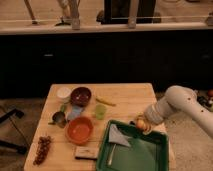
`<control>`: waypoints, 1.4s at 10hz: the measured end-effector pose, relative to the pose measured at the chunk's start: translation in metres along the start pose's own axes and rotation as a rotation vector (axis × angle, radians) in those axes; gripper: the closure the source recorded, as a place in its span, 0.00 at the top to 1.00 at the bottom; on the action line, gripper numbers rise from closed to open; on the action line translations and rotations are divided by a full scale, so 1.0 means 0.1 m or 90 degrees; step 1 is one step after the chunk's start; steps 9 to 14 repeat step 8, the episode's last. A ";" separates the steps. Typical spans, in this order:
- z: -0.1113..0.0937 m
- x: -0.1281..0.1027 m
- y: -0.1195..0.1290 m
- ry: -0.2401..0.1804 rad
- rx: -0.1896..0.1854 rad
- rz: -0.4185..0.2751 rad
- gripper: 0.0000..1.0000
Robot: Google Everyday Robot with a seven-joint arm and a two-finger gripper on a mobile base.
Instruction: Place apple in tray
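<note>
The apple [142, 124], small, yellow-orange with a reddish blush, is held in my gripper [143, 125] at the end of the white arm [172, 102] that reaches in from the right. It hangs just over the far right rim of the dark green tray [145, 156], which lies at the table's front right. The gripper is shut on the apple. A pale folded cloth [118, 136] and a utensil [110, 155] lie in the tray's left part.
On the wooden table [125, 92], left of the tray, are an orange bowl [79, 130], a dark red bowl [80, 95], a small white dish [63, 92], a green cup [100, 111], a yellow banana-like item [105, 101], a metal cup [59, 118], grapes [41, 149] and a packet [86, 152].
</note>
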 end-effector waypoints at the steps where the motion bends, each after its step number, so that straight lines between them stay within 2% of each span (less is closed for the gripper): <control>1: 0.00 -0.01 0.06 -0.015 0.007 0.013 0.03; 2: 0.01 -0.02 0.12 -0.037 0.016 0.026 0.03; 4: 0.04 -0.06 0.22 -0.064 0.021 0.042 0.03; 8: 0.21 -0.12 0.32 -0.108 0.013 0.057 0.03; 14: 0.21 -0.12 0.32 -0.108 0.013 0.057 0.03</control>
